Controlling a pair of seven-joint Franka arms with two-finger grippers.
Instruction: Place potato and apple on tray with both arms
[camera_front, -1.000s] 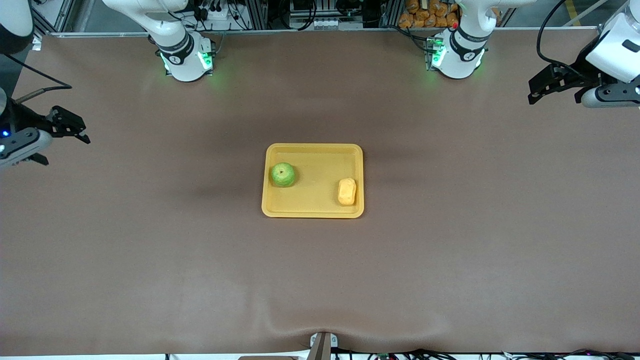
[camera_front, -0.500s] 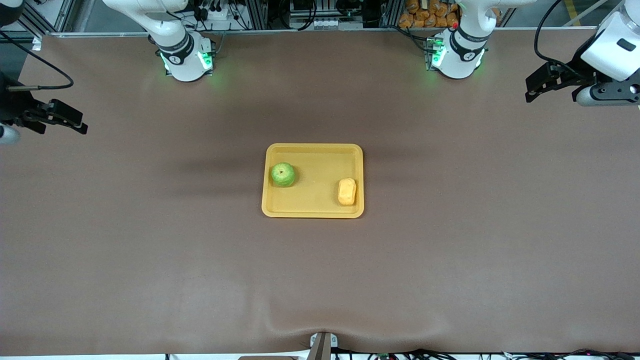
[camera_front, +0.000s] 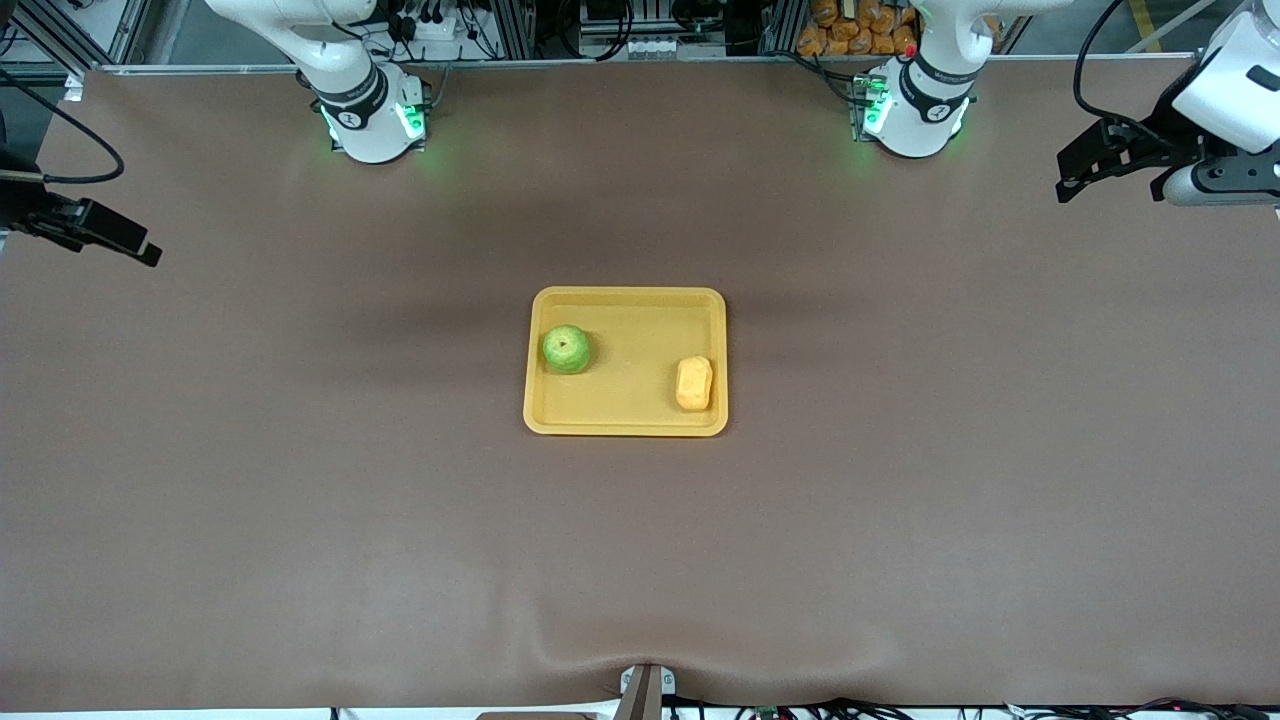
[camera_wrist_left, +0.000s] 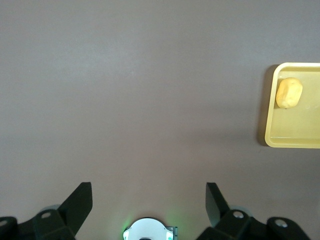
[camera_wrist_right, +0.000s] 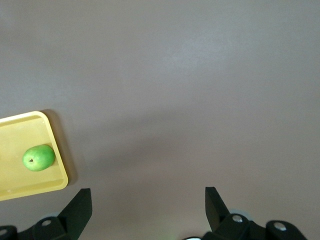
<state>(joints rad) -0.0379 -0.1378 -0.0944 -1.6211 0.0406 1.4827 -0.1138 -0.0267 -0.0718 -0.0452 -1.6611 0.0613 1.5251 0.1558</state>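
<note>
Apple (camera_front: 566, 349) and potato (camera_front: 694, 383) both sit in the tray (camera_front: 628, 296) mid-counter, so the job looks done. The left gripper (camera_front: 1085, 172) and right gripper (camera_front: 125, 245), fingers spread and empty, have pulled back over opposite counter ends.

No legible text, label or number anywhere.

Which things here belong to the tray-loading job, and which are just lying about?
Job:
- apple, in the tray toward the right arm's end
- potato, in the tray toward the left arm's end
- left gripper and right gripper, both open and empty, over bare table at their own ends

Lying about:
- orange items past the table's edge, by the left arm's base
</note>
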